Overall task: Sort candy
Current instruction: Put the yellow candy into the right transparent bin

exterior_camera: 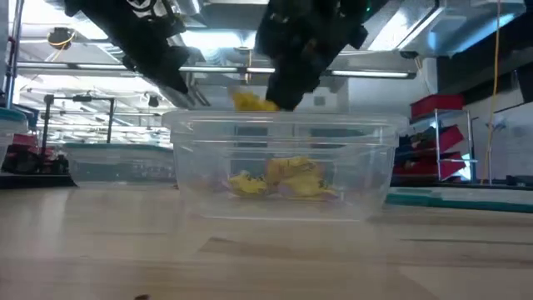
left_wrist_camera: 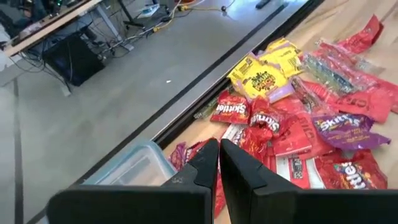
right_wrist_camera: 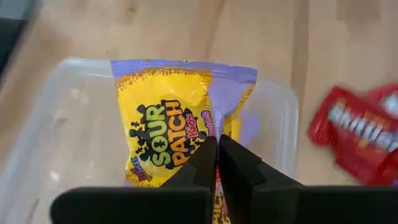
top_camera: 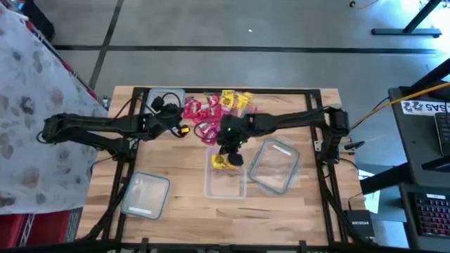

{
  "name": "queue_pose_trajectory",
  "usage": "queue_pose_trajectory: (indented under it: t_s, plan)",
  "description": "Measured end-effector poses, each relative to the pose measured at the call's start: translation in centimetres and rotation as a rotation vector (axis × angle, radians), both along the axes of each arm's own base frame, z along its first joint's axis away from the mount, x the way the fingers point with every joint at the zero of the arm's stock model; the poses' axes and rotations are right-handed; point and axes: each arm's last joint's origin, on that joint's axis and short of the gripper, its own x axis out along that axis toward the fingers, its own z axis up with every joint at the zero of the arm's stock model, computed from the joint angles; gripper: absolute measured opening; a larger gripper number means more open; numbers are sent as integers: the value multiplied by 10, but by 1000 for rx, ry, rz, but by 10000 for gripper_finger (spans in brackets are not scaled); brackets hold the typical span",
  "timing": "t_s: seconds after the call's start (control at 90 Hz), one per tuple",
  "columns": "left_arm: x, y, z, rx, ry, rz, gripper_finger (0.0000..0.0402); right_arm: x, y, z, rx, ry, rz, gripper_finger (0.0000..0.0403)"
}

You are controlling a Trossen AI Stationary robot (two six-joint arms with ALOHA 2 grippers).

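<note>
Right gripper [right_wrist_camera: 217,152] pinching yellow candy [right_wrist_camera: 163,132] over tub [right_wrist_camera: 56,124]

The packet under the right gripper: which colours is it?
Yellow with a purple edge: the packet, best seen in the right wrist view.

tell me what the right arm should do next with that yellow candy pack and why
Probably open the fingers and let it drop. The right gripper is shut on a yellow pack hanging above the clear tub, where other yellow packs already lie. The left gripper waits shut by the candy pile.
</note>
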Motion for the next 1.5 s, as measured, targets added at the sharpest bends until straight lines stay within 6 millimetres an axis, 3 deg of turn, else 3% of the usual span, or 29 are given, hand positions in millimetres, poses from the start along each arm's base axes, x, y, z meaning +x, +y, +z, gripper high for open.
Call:
queue_pose_trajectory:
  t_s: [0.1, 0.367, 0.567, 0.767, 0.878, 1.167, 1.333, 1.5]
  plan:
    - [0, 0, 0, 0, -1, 0, 0, 4, 4, -16, -11, 47, -9, 0]
    - [0, 0, 0, -5, -4, 4, 0, 8, 3, -33, -86, 87, -57, 16]
    - [0, 0, 0, -6, -6, 5, 0, 11, 1, -30, -141, 69, -91, 95]
    - [0, 0, 0, -12, -16, 10, 0, 17, 1, -3, -108, 10, -43, 153]
    - [0, 0, 0, -14, -19, 12, 0, 17, 4, -2, -41, 7, 16, 154]
    - [0, 0, 0, -13, -17, 11, 0, 25, 2, -44, -68, 65, -41, 128]
    - [0, 0, 0, -15, -18, 12, 0, 26, 3, -35, -45, 26, -25, 120]
    - [0, 0, 0, -16, -20, 13, 0, 17, 2, 16, -78, -94, 1, 119]
